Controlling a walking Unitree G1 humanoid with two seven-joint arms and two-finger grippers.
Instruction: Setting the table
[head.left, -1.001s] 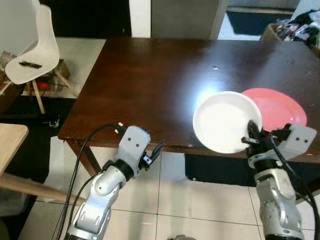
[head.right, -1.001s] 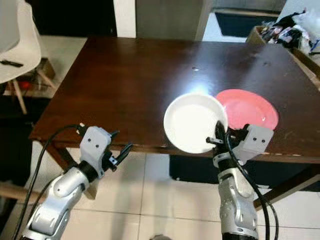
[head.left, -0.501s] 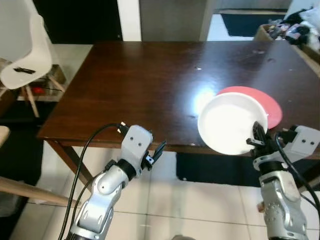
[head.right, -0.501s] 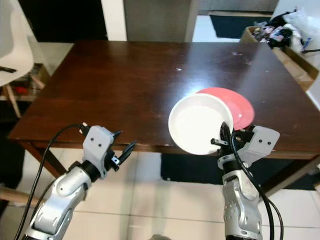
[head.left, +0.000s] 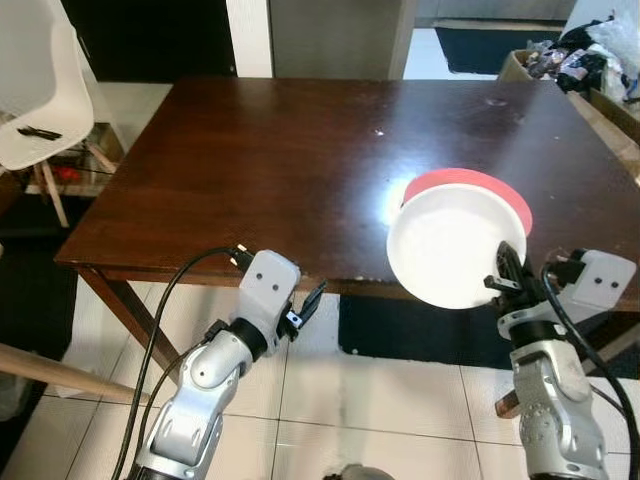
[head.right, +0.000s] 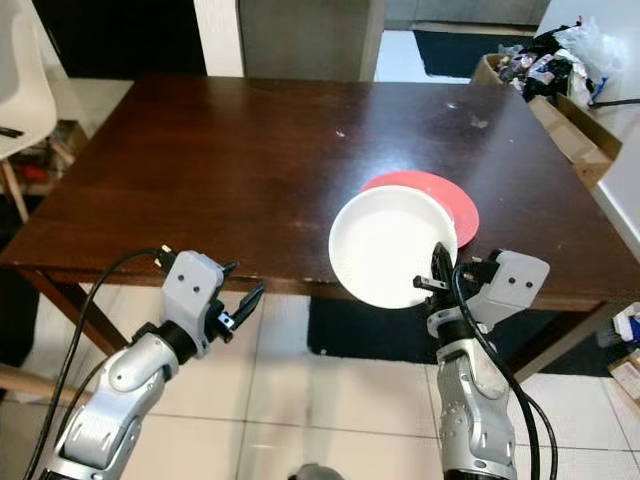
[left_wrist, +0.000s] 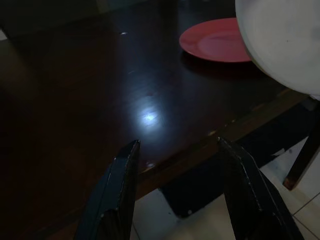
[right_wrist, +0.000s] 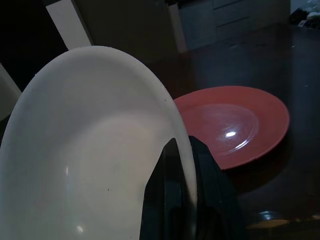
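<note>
A white plate (head.left: 452, 244) hangs in the air over the near edge of the dark wooden table (head.left: 270, 160), tilted toward me. My right gripper (head.left: 504, 275) is shut on its near rim, and the fingers (right_wrist: 172, 200) pinch the plate edge in the right wrist view. A red plate (head.left: 500, 187) lies flat on the table just behind the white one, partly hidden by it, and shows as a red plate (right_wrist: 235, 122) from the wrist. My left gripper (head.left: 310, 300) is open and empty, below the table's near edge, its fingers (left_wrist: 120, 195) spread apart.
A white chair (head.left: 40, 100) stands at the far left. A box with clutter (head.left: 580, 60) sits at the far right beyond the table. A dark mat (head.left: 400, 330) lies on the tiled floor under the table.
The camera has shifted, so the table sits more central. The white plate stays in the right gripper and now covers more of the red plate. The left gripper keeps its pose.
</note>
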